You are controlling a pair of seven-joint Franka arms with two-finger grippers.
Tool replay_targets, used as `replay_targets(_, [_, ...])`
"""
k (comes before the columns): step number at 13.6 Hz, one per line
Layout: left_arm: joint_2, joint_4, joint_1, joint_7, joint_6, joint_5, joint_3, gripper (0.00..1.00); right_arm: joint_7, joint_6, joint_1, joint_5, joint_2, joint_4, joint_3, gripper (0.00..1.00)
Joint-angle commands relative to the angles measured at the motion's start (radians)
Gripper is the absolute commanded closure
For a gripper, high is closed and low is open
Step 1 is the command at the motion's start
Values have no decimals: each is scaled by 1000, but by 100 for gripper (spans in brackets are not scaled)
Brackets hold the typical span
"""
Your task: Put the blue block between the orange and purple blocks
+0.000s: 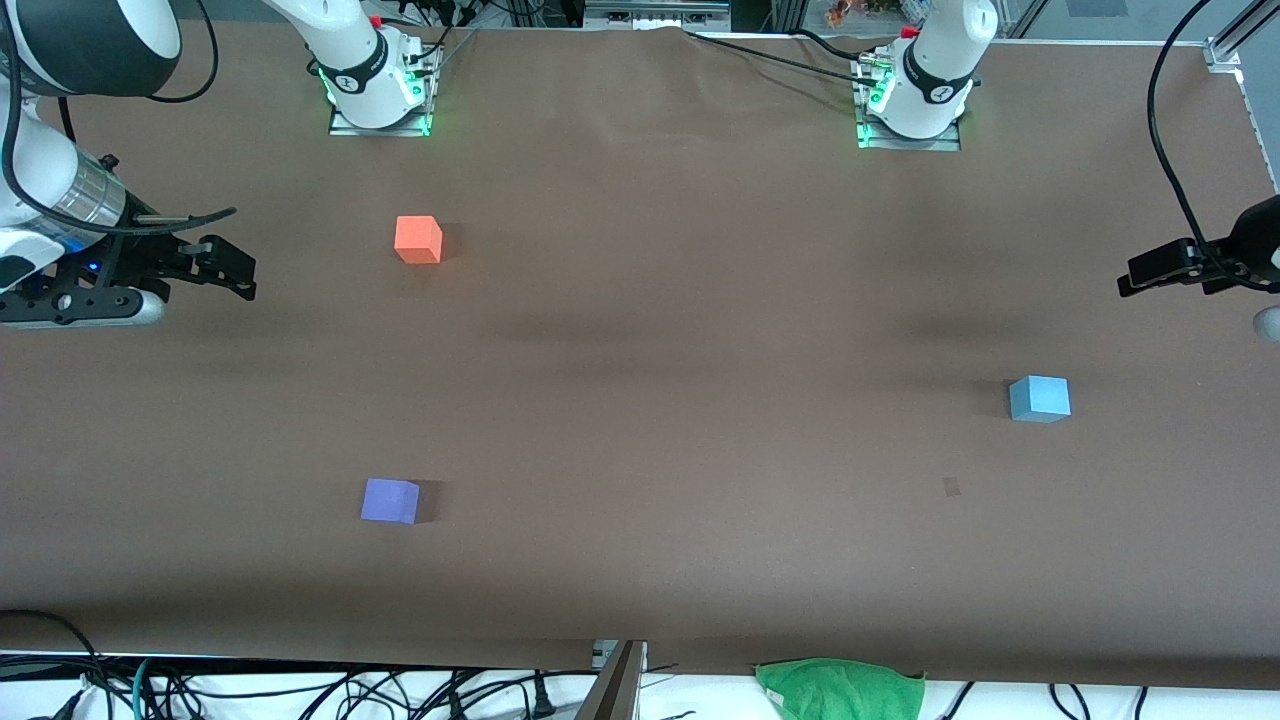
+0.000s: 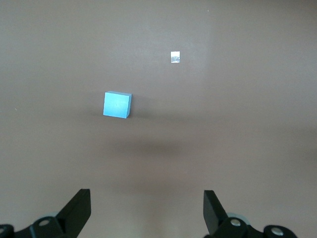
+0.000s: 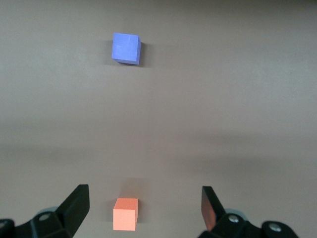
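Blue block [image 1: 1039, 398] sits alone on the brown bench [image 1: 640, 400], toward my left arm's end, resting flat with nothing touching it. Near it, a little nearer to the front camera and toward the middle of the bench, a small pale mark [image 1: 951, 487] shows on the cover.

The orange block [image 1: 418, 239] and the purple block [image 1: 390, 500] both lie toward my right arm's end, well apart from the blue one. The orange block is the farther of the two from the front camera and the purple block the nearer, with a wide stretch of bare cover between them. Neither is touched by anything.

My left fingers [image 1: 1135, 280] hang in the air over the edge of the bench at my left arm's end, spread wide and grasping nothing. In my left wrist view the two dark fingertips [image 2: 79, 208] stand far apart, and the blue block shows on the cover ahead of them, well clear of both.

My right fingers [image 1: 245, 275] hang over the bench at my right arm's end, beside the orange block but apart from it, also spread wide and grasping nothing. In my right wrist view the orange block appears between the two fingertips [image 3: 77, 206], down on the cover below them, with the purple block farther ahead.

A green cloth [image 1: 840, 688] lies off the bench edge nearest the front camera.
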Motion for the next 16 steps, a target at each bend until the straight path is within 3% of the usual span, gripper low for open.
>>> replay_targets(1, [13, 32, -9, 16, -21, -4, -1, 0, -13, 0, -5, 2, -4, 1, 3, 0])
replay_targets(5, [13, 31, -14, 20, -22, 59, -7, 0, -13, 0, -5, 2, -4, 1, 3, 0])
replay_targets(16, [79, 29, 26, 26, -15, 59, 4, 0, -13, -1, -5, 2, -4, 1, 3, 0])
